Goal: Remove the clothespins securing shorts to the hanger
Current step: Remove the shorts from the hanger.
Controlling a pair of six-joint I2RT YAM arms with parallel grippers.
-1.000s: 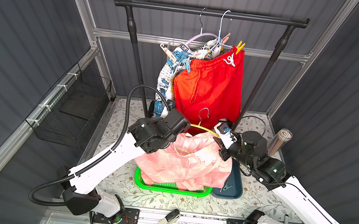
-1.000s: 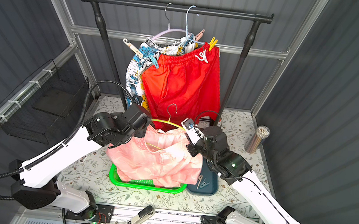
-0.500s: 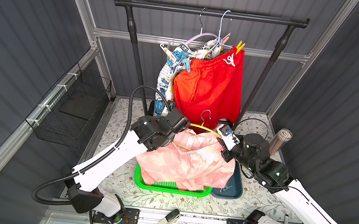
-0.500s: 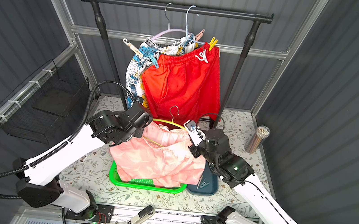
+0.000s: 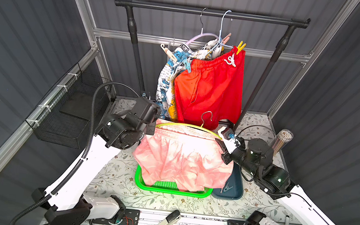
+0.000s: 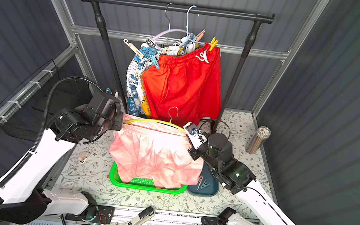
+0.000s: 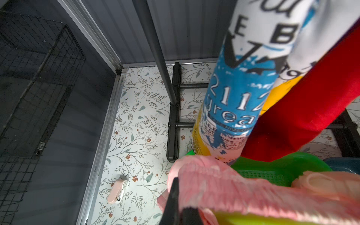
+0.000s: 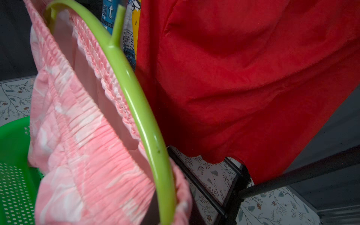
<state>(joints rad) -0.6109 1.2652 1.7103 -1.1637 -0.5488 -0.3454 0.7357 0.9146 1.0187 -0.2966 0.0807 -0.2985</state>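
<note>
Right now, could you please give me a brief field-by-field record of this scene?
held up: pink shorts on green hanger, over green basket
left gripper: shut on pink shorts' waistband
right gripper: shut on green hanger's end
rail: red shorts, printed shorts, pegged; yellow clothespin on red waistband
blue tray: clothespins inside
table: one pink clothespin
</note>
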